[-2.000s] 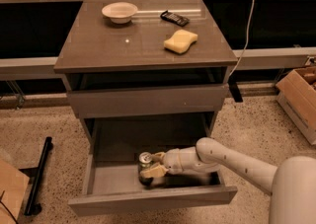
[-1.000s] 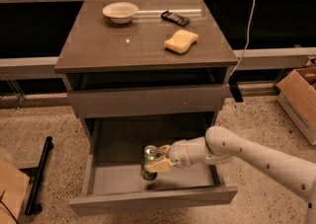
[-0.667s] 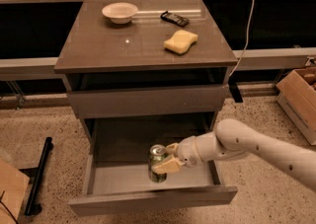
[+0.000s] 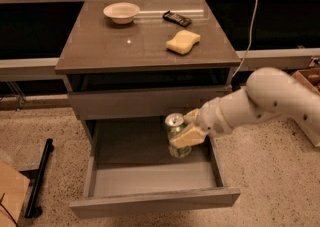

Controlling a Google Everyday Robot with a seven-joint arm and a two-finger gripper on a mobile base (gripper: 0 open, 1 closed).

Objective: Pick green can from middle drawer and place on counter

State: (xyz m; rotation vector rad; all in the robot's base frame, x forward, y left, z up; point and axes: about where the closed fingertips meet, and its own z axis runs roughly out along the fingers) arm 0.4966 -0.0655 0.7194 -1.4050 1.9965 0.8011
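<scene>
The green can (image 4: 175,125) with a silver top is held upright in the air above the open middle drawer (image 4: 150,178), in front of the closed drawer front above it. My gripper (image 4: 186,130) is shut on the green can from the right, its cream fingers (image 4: 187,135) wrapped around the can's body. The white arm reaches in from the right. The counter (image 4: 115,46) is the glossy grey-brown top of the cabinet, above and behind the can.
On the counter sit a white bowl (image 4: 121,12) at the back left, a black remote (image 4: 177,18) at the back, and a yellow sponge (image 4: 183,41) at the right. A cardboard box (image 4: 307,83) stands at the far right. A black bar (image 4: 39,177) lies on the floor at left.
The gripper has lifted the green can off the drawer floor and raised it up and to the right, to the level of the upper drawer front.
</scene>
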